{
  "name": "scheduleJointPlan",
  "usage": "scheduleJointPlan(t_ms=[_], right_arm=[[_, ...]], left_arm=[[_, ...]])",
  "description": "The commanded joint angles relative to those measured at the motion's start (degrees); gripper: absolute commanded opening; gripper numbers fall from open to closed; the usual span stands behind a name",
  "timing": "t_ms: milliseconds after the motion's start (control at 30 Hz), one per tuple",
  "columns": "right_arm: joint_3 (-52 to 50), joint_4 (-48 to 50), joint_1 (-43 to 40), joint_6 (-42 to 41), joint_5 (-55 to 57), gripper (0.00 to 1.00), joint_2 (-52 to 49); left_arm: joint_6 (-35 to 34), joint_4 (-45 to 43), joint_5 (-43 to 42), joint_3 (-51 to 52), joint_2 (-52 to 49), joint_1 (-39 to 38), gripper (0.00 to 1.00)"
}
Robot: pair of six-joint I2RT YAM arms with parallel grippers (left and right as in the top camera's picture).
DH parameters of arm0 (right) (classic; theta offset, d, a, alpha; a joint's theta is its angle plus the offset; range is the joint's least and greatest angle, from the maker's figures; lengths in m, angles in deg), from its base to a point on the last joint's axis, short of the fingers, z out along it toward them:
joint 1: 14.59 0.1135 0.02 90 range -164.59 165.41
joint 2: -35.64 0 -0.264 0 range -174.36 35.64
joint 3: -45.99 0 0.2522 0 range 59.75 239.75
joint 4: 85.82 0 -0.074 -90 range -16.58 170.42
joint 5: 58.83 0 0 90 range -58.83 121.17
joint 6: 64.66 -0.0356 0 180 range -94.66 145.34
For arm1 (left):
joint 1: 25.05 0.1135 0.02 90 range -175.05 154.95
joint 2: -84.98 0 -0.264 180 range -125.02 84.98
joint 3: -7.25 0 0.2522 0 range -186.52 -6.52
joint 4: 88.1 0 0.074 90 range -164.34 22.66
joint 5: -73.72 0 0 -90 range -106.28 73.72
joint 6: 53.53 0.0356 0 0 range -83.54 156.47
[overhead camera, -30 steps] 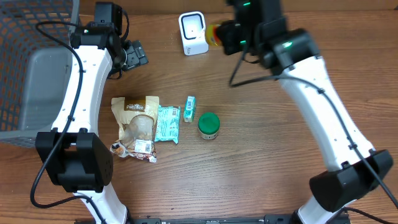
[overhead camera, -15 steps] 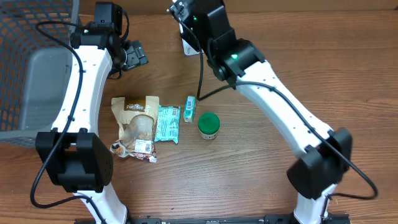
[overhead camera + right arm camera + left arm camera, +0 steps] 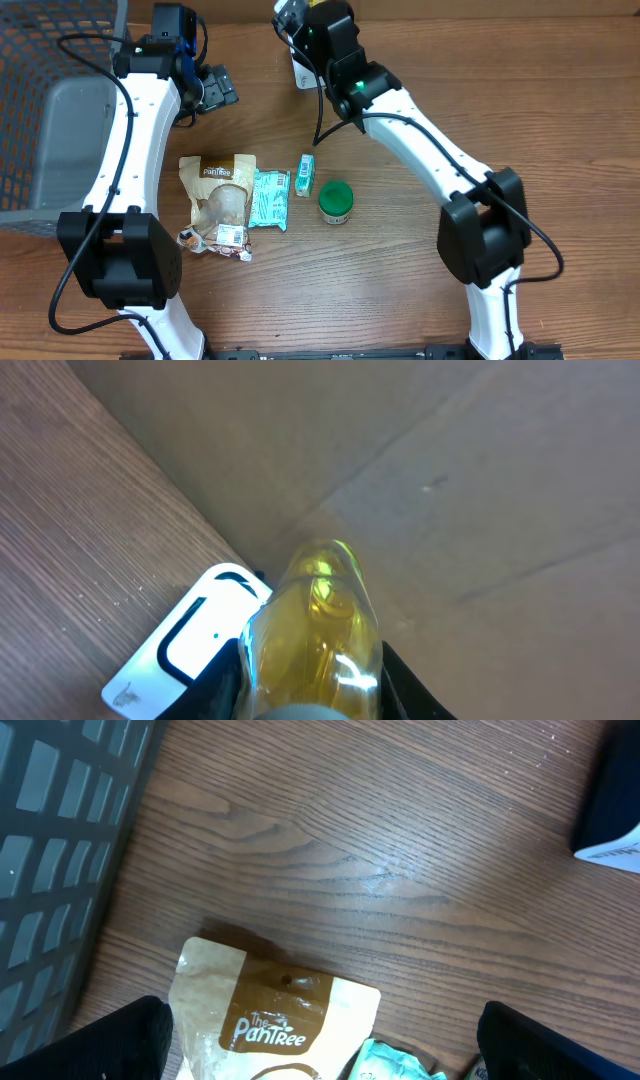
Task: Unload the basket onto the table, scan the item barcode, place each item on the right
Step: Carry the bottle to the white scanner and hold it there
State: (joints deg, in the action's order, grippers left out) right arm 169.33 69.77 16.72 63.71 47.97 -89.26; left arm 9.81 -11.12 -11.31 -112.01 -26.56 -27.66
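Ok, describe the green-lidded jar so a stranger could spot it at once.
On the wooden table, a row of items runs rightward from the brown pouch. The jar sits at its right end, beside the small green box. It alone is round, with a dark green lid.

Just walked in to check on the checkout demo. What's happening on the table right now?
The right gripper is shut on a yellow bottle, holding it close to the white scanner at the table's far edge. The left gripper hangs open and empty above the table near the brown PanTree bag. That bag, a teal packet, a small teal box and a green-lidded jar lie untouched mid-table.
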Motion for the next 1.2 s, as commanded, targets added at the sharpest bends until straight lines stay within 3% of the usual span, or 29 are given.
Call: scheduleJointPlan(t_ms=[0,300,900,967,1167], right_arm=[[1.38,3.91,0.04,2.60,0.52,0.04,-1.64],[1.38,10.21,0.07,16.81,0.52,0.04,-5.77],[1.38,11.85,-0.61,17.16,-0.83,0.04,-8.02],[1.38,11.82,-0.70,17.18,-0.81,0.10,-8.00],[1.40,11.39,-0.31,11.08,2.84,0.11,-5.79]], left_arm=[[-0.59,-0.02,-0.31,-1.07,0.76,-0.04,1.00],[-0.59,-0.02,-0.31,-1.07,0.76,-0.04,1.00],[-0.59,-0.02,-0.31,-1.05,0.76,-0.04,1.00],[-0.59,-0.02,-0.31,-1.07,0.76,-0.02,1.00],[-0.59,-0.02,-0.31,-1.07,0.76,-0.04,1.00]])
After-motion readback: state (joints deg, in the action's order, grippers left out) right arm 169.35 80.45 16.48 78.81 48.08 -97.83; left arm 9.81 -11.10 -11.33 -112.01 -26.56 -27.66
